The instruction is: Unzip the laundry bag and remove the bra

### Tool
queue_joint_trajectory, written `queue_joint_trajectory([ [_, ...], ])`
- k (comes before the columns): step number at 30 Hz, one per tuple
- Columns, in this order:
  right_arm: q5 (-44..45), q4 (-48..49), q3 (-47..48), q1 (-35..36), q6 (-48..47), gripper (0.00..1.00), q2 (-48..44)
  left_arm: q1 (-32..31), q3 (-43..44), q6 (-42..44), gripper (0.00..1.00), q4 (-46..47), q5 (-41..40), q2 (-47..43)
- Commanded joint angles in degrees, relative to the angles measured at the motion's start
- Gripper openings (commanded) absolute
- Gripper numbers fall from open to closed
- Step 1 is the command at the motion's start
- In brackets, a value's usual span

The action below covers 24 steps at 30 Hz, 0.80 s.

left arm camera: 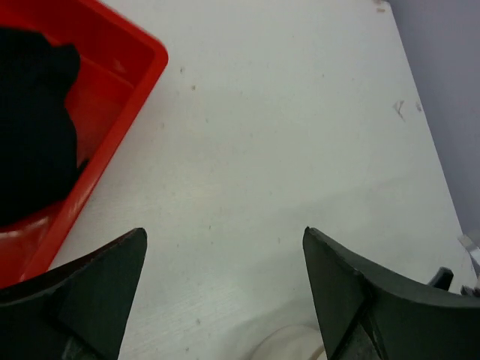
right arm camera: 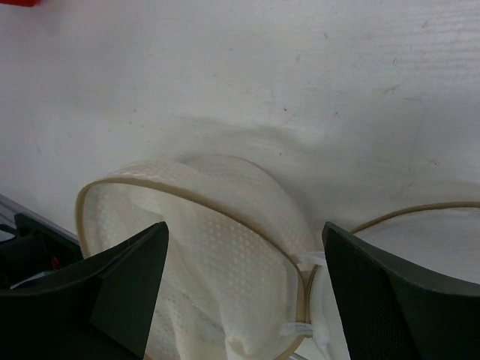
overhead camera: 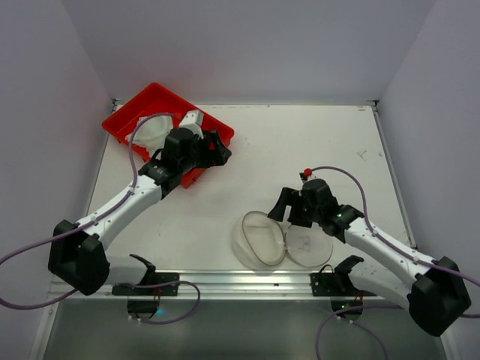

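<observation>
The right gripper has its fingers spread wide, with nothing clamped between them. Directly beneath the gap lies the laundry bag, unzipped and folded open like a clamshell. One mesh half with a beige rim sits under and between the fingers, and the other half lies flat off to the outer side of the right-hand finger. The two halves meet at a small white seam just below the gap. I cannot tell whether the fingertips touch the mesh. In the overhead view the bag rests on the white table just in front of this gripper, near the table's edge by the arm bases. Nothing stands between the gripper and the bag.

The left gripper is also wide open and holds nothing, and bare table shows between its fingers. It hangs over the near corner of a red tray. To the side of the left-hand finger a black fabric lump sits inside the tray. Whether that is the bra cannot be told. From above, a white cloth also shows in the tray, behind the wrist. The laundry bag is well apart from this gripper.
</observation>
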Motion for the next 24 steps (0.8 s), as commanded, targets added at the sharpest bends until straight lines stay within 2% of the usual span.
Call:
queue_joint_trajectory([
  [1, -2.37, 4.49, -0.9, -0.12, 2.29, 0.84, 5.67, -1.23, -8.01, -4.17, 0.86, -5.52, 5.21, -4.75],
  [5, -4.48, 11.35, 1.37, -0.12, 0.72, 0.78, 14.8, -2.47, -15.38, -6.02, 0.81, -4.99, 7.06, -9.07],
  [9, -6.24, 12.77, 10.4, -0.21, -1.4, 0.7, 28.67, -3.17, -20.05, -7.78, 0.74, -3.5, 9.34, -10.65],
  [16, -4.23, 11.89, 23.6, -0.21, -3.25, 0.52, 41.0, -3.35, -25.42, -10.5, 0.62, 0.88, 13.3, -11.71],
  [21, -2.64, 9.87, 32.74, -0.21, -6.67, 0.52, 45.32, -3.78, -26.39, -10.95, 0.6, 2.21, 13.75, -10.31],
  [24, -0.98, 7.94, 35.04, -0.12, -8.87, 0.54, 44.89, -4.13, -26.3, -11.04, 0.59, 3.35, 13.57, -8.2],
])
